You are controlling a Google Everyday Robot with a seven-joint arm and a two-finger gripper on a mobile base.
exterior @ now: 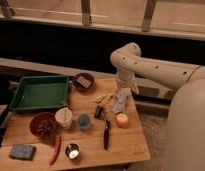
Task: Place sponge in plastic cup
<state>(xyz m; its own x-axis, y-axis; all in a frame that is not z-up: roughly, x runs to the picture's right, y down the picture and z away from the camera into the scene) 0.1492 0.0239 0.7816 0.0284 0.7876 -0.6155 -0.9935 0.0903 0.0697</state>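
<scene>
Sponge (22, 151) flat at near-left corner. Chili (56, 148) and metal cup (72, 151) along near edge. Red bowl (44, 125) and white cup (64, 118) stand between sponge and blue plastic cup (84, 121). Knife (106, 134) and orange (122, 120) right of cup. My gripper (121, 101) over table's right side, near banana (103, 97); grip state: cannot tell. Green tray (40, 92) at far-left corner.

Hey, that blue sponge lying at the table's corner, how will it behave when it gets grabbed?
The blue sponge lies flat, so it shouldn't roll. Being a sponge, it probably squashes and weighs little. The gripper hangs over the table's right side, beside the banana.
</scene>
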